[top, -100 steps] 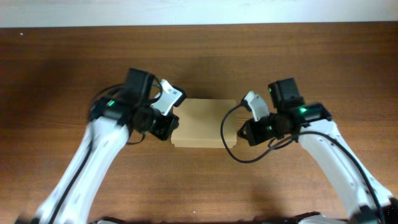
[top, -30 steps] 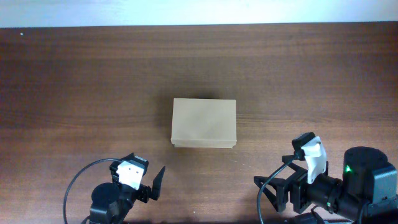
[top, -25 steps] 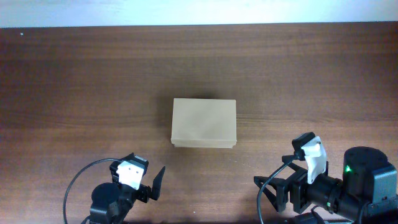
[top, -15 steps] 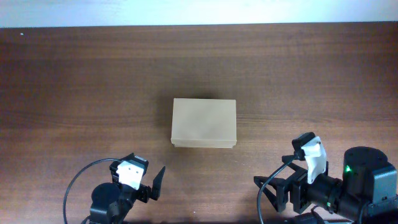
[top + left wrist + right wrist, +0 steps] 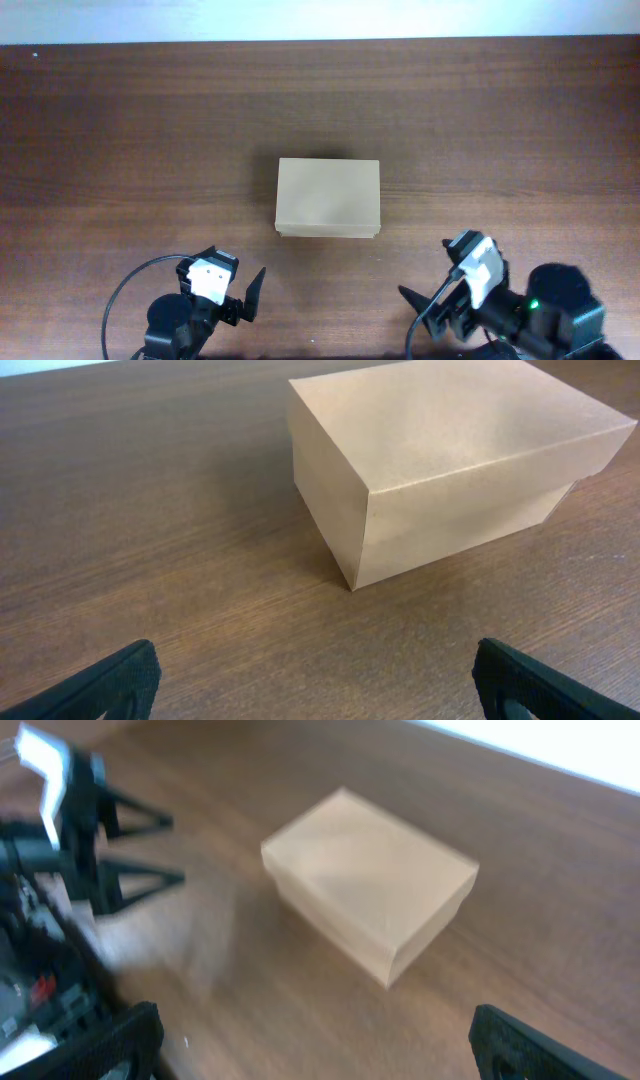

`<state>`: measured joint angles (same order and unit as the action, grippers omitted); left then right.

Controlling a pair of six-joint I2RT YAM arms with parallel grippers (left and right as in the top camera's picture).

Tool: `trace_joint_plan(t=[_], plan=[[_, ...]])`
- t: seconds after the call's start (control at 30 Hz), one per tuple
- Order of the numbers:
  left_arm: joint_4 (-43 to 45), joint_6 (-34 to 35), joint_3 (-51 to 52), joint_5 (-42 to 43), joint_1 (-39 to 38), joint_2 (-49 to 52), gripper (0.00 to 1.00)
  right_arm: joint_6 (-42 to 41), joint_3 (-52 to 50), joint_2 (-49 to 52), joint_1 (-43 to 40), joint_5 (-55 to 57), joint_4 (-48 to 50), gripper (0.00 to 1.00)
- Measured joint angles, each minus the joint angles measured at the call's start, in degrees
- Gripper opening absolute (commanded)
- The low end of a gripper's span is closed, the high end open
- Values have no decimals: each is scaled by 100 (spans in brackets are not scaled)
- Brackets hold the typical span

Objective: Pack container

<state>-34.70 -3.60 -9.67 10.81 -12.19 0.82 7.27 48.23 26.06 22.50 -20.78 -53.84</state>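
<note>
Container (image 5: 328, 198): a small rectangular tan-brown cardboard box, plain and matt, with sharp folded edges. It rests flat at the centre of the dark brown wood-grain table (image 5: 500, 120), and its flap lid lies shut. In the left wrist view, the lid's rim overhangs the box wall slightly along one side (image 5: 450, 450). The tabletop is smooth, with fine grain running from 9 o'clock to 3 o'clock in the overhead view. A pale strip of wall or floor (image 5: 300, 20) borders the table at 12 o'clock.

The left gripper (image 5: 318, 682) sits at 7 o'clock from the box, well apart from it. Its black fingers are spread wide and hold nothing. The right gripper (image 5: 315, 1045) sits at 5 o'clock, also well apart from the box, with its black fingers equally wide and empty.

The right wrist view is blurred. It shows the box (image 5: 370, 885) with one corner towards the camera and the left arm's black-and-white head (image 5: 70, 810) at 10 o'clock. Black cables (image 5: 125, 300) loop beside each arm base at the table's 6 o'clock edge.
</note>
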Motion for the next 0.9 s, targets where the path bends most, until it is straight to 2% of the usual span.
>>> trace_joint_plan(t=[0.2, 0.43, 0.53, 0.9], plan=[[2, 2, 4, -20, 0, -4, 100, 164, -2135, -1248, 232, 240, 835, 99], [4, 2, 4, -35, 0, -9, 100, 125, -3539, -2218, 232, 278, 1207, 99], [4, 2, 4, -35, 0, -9, 100, 15, -3807, -2505, 232, 280, 1268, 99], [2, 2, 4, -35, 0, -9, 99, -22, -3807, -2518, 232, 280, 1322, 99]])
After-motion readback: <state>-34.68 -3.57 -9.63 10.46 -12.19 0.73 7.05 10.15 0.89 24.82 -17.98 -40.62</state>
